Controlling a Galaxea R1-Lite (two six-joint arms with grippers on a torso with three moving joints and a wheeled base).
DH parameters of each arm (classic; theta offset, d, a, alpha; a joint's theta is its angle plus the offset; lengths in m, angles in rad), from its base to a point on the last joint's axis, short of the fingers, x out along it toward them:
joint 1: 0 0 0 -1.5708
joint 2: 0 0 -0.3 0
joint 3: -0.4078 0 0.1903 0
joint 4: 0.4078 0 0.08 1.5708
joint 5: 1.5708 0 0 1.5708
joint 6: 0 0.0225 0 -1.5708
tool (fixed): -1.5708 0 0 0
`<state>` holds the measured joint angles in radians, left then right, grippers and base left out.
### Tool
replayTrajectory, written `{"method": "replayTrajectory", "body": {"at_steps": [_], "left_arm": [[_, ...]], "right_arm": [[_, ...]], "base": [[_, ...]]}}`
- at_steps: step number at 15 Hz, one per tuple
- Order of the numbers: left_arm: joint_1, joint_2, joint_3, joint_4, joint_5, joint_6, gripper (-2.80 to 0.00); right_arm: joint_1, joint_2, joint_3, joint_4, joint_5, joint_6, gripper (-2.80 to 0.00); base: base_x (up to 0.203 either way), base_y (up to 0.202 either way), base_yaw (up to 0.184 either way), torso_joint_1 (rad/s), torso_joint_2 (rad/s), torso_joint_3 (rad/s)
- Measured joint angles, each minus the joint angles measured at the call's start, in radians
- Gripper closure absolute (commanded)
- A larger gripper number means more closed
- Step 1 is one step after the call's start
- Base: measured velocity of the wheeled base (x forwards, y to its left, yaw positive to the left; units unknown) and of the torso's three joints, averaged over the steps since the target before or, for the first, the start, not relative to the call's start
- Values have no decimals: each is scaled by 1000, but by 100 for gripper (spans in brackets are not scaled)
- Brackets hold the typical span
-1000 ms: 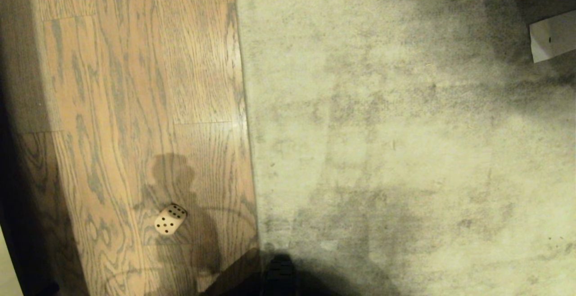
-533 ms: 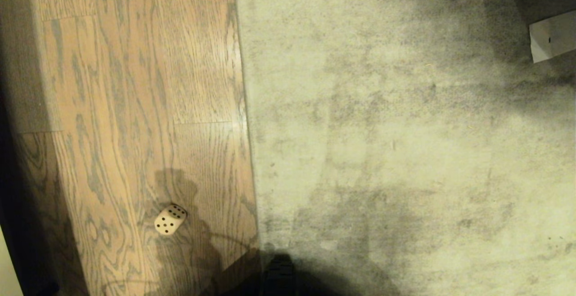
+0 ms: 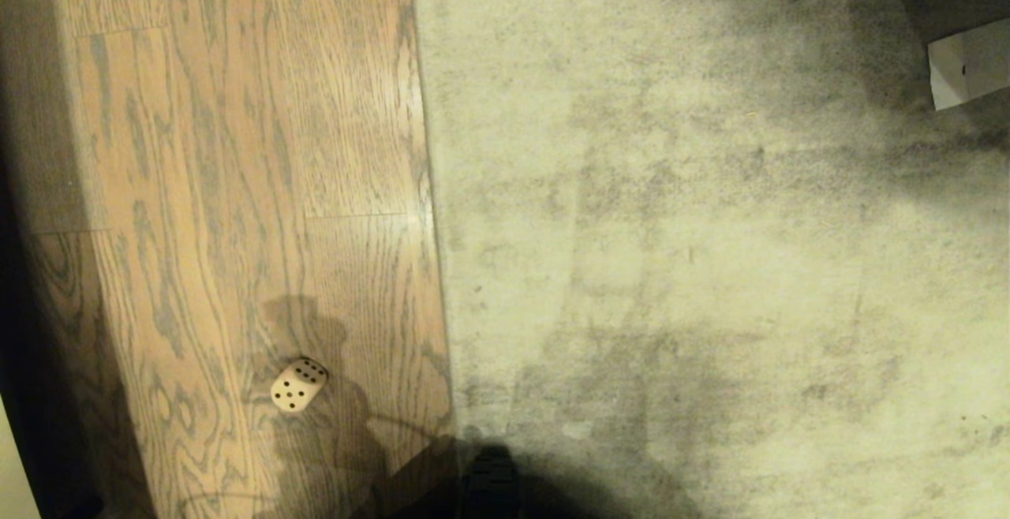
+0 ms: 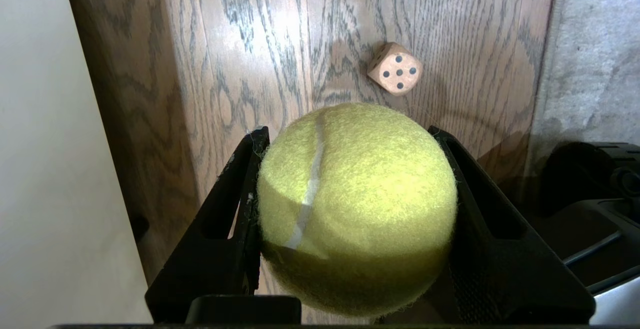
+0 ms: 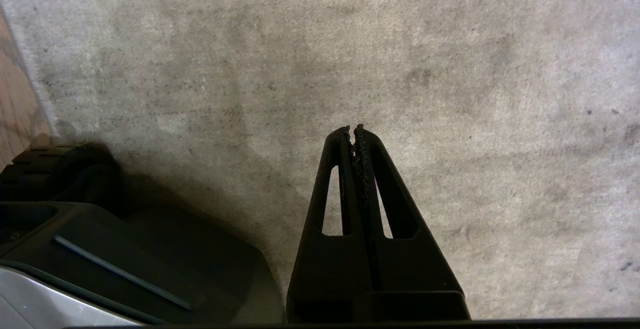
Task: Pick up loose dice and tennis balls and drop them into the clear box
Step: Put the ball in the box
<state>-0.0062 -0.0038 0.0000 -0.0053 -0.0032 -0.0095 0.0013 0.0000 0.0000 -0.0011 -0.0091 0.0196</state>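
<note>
The left claw [image 4: 350, 169] is clenched on a tennis ball [image 4: 356, 209], one black finger pressed against each side of it, and hangs above the wooden floor [image 3: 237, 148] outside the head view. The right claw [image 5: 354, 134] is closed on nothing and parked over the grey carpet [image 3: 710, 227].

A ball in hand suggests the step is the carry toward the clear box, which shows in none of the views, so the robot probably has to turn or drive to find it before letting go. One die [image 3: 298, 384] lies loose on the wood, near the carpet's edge and just beyond the held ball in the left wrist view; it is left for a later pick.

As for room, the wood strip is narrow, with dark shadow along one side and the carpet seam [image 3: 430, 227] along the other. The robot's dark base [image 3: 489, 479] sits by the seam, near the die. A pale sheet-like thing [image 3: 969, 61] lies far off on the carpet, which is otherwise open for driving.
</note>
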Motion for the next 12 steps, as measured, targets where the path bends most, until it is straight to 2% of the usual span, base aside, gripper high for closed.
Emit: {"method": "replayTrajectory", "body": {"at_steps": [12], "left_arm": [[0, 0, 0, -2, 2, 1, 0]], "right_arm": [[0, 0, 0, 0, 0, 0, 0]], "base": [[0, 0, 0, 0, 0, 0]]}}
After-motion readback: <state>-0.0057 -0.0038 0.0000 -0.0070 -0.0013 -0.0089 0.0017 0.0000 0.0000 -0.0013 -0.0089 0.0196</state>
